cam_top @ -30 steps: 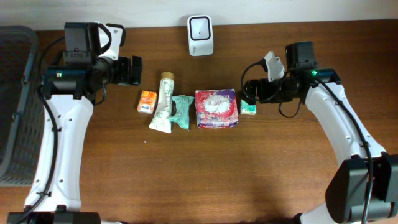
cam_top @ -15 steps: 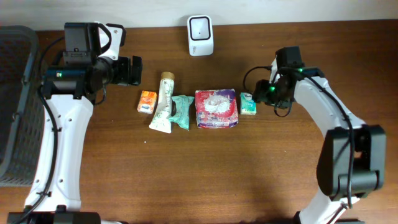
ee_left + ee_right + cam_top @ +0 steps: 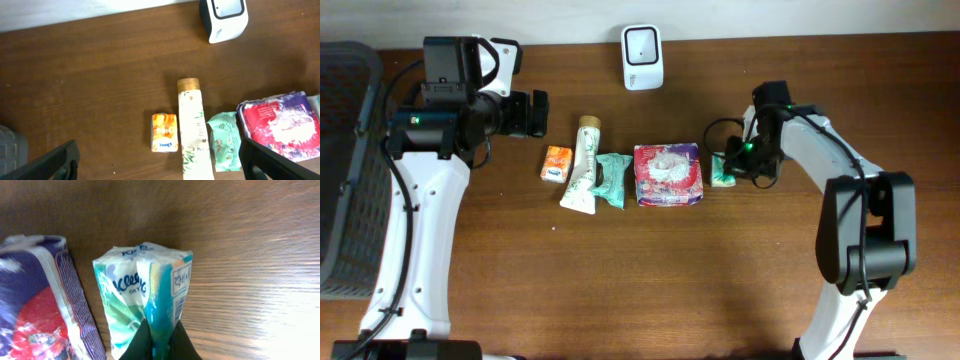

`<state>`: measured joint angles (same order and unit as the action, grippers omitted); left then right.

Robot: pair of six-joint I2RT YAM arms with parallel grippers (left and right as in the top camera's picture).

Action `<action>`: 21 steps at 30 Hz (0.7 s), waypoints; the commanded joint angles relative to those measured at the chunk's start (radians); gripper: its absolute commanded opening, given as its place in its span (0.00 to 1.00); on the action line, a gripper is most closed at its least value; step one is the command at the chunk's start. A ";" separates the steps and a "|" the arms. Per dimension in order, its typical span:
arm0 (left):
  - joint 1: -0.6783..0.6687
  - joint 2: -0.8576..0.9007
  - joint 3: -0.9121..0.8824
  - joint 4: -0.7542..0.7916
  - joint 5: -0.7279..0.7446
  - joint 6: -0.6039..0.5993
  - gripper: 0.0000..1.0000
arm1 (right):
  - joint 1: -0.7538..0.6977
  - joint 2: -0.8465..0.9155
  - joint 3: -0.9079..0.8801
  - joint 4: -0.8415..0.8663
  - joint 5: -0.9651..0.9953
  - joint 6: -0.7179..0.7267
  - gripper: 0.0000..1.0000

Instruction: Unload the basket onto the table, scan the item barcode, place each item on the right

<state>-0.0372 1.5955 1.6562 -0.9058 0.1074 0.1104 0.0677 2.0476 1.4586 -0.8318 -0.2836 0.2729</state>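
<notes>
At bottom centre of the right wrist view, right claw (image 3: 160,336) clenched on small tissue pack (image 3: 142,287), pack just beside red-blue packet (image 3: 35,305) on bench (image 3: 250,280). Overhead, frame's left: left claw (image 3: 538,113) spread wide, empty. Scanner (image 3: 642,43) at top centre.

Soft even light falling overhead, glare washing out the table (image 3: 280,315) toward four o'clock in right wrist view, twelve o'clock blurring.

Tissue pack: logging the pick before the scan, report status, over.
Right pincer shut on tissue pack, not yet at scanner. Left pincer open, empty. Red pack close beside it.
</notes>
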 commanded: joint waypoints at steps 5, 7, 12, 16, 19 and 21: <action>0.001 -0.004 0.009 0.000 0.000 -0.009 0.99 | -0.002 -0.046 0.200 -0.369 0.779 0.224 0.04; 0.001 -0.004 0.009 0.000 0.001 -0.009 0.99 | -0.002 -0.040 0.179 -0.391 0.886 0.253 0.04; 0.001 -0.004 0.009 0.000 0.001 -0.009 0.99 | 0.013 0.005 0.049 -0.340 0.824 0.253 0.04; 0.001 -0.004 0.009 0.000 0.001 -0.009 0.99 | 0.086 0.021 0.045 -0.285 0.804 0.233 0.15; 0.001 -0.004 0.009 0.000 0.000 -0.009 0.99 | 0.169 0.035 0.045 -0.262 0.788 0.232 0.33; 0.001 -0.004 0.009 0.000 0.001 -0.009 0.99 | 0.216 0.035 0.045 -0.244 0.779 0.232 0.41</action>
<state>-0.0372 1.5955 1.6562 -0.9077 0.1074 0.1104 0.2443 2.0739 1.5059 -1.0855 0.5041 0.4965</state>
